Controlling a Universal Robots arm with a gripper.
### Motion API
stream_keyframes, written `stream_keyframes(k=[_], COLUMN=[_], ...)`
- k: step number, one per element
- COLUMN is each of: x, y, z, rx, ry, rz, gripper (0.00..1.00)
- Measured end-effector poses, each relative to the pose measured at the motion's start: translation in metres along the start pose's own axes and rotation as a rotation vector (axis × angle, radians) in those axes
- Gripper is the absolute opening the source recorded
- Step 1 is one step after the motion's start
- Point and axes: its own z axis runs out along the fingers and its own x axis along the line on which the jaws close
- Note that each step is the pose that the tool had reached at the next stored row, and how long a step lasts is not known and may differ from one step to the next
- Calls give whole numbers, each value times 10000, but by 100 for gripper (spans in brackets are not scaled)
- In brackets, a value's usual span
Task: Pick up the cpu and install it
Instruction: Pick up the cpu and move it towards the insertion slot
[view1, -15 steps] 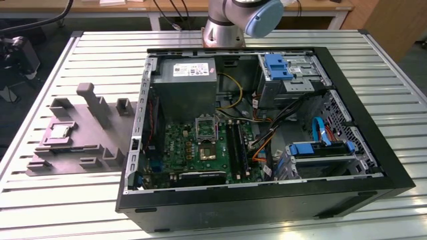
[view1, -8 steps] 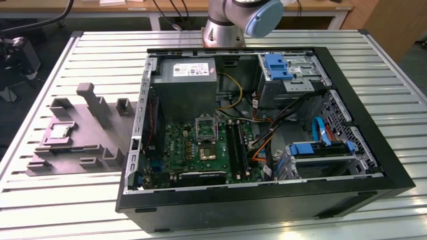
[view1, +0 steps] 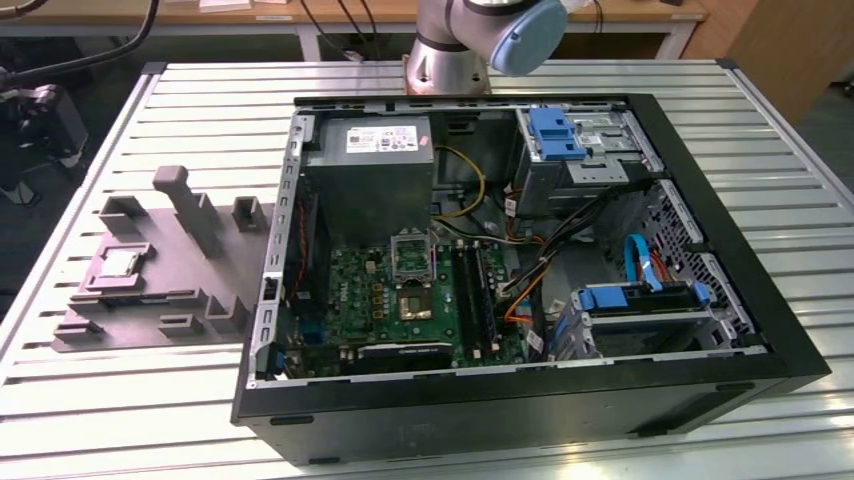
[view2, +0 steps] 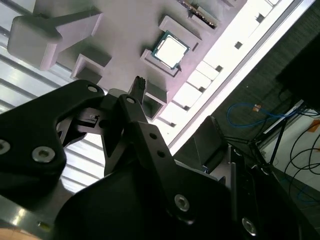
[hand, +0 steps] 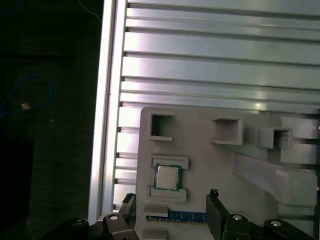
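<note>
With the pincer (hand: 172, 196) spread wide and empty over the grey tray (hand: 200, 150) on the bench (hand: 225, 65), the cpu (hand: 167, 177) lies below, slightly forward of its gap, so I'd centre it first and pinch only the chip's two unblocked edges.

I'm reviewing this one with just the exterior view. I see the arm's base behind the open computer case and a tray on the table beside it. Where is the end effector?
Observer: In the first wrist view the end effector hangs over the tray, its fingers spread apart with nothing between them.
Operator: Is the cpu in that tray?
Observer: Yes. The cpu lies flat between two raised blocks, silvery top up, and nothing touches it.
Operator: How does the end effector line up with it?
Observer: In the second wrist view one fingertip points toward the cpu, with a raised block between them.
</note>
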Motion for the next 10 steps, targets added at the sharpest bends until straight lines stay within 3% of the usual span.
stream_keyframes(k=[10], x=[1], y=[-10], z=[173], rx=[4], ry=[-33], rz=[443], gripper=[66])
